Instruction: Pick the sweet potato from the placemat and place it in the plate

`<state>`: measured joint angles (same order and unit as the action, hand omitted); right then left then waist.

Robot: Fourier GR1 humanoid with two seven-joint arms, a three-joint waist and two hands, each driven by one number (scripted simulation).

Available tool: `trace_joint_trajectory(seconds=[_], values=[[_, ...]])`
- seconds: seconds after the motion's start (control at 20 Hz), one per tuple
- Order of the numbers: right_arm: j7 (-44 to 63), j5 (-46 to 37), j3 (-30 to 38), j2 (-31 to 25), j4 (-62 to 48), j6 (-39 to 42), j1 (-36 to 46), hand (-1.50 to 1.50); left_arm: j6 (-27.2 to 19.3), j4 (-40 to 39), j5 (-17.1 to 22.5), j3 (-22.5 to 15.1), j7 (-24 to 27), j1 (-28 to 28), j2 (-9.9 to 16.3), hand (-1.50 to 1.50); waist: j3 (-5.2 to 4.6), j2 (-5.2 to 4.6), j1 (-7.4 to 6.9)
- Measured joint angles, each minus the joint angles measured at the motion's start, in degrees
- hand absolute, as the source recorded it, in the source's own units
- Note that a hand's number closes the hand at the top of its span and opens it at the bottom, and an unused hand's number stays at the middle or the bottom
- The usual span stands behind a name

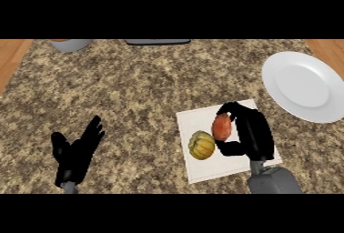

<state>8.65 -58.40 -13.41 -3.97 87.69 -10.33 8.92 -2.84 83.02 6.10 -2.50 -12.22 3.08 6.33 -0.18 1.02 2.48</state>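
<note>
A reddish-orange sweet potato [222, 127] lies on the white placemat [201, 168] at the right of the counter. My right hand [252, 132] is over the mat, its fingers and thumb curled round the sweet potato from the right side. A yellow-green squash [201, 145] lies on the mat just left of the sweet potato. The white plate [306, 86] is at the far right, up and right of the mat. My left hand [75, 150] rests open at the lower left, fingers up.
A grey bowl [69, 44] shows at the top left edge and a dark flat object [158, 42] at the top middle. The speckled granite counter [121, 91] has wooden strips at both upper corners.
</note>
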Motion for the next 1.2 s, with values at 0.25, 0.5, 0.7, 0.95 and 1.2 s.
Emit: trace_joint_trajectory(seconds=[0.25,0.5,0.7,0.95,1.2], values=[[3.7,1.4,1.9,2.1,12.0,-4.9,-6.6,1.50,-0.1,0.6,-0.3,-0.6,-1.1,-0.6,-0.5,0.00,0.13,-0.48,-0.92],[4.9,7.9,8.3,1.8,18.2,-6.5,-8.9,1.50,0.1,0.1,-0.8,-0.8,-0.1,-1.0,-0.7,0.00,0.22,-0.76,-1.72],[-0.2,17.8,16.6,-0.1,15.2,-8.8,-7.7,1.50,0.3,-0.6,-1.1,-1.0,1.1,-1.1,-1.1,0.00,0.30,-0.89,-2.15],[-7.3,25.2,26.3,-5.1,4.8,-11.1,-2.0,1.50,1.5,-0.5,-0.4,-0.1,-0.5,-2.0,-0.1,0.00,0.26,-1.07,-2.62],[-16.5,29.6,35.0,-10.4,-12.0,-16.0,6.3,1.50,1.6,-0.6,-0.8,-0.7,-0.2,-2.2,-0.8,0.00,0.34,-1.27,-3.34]])
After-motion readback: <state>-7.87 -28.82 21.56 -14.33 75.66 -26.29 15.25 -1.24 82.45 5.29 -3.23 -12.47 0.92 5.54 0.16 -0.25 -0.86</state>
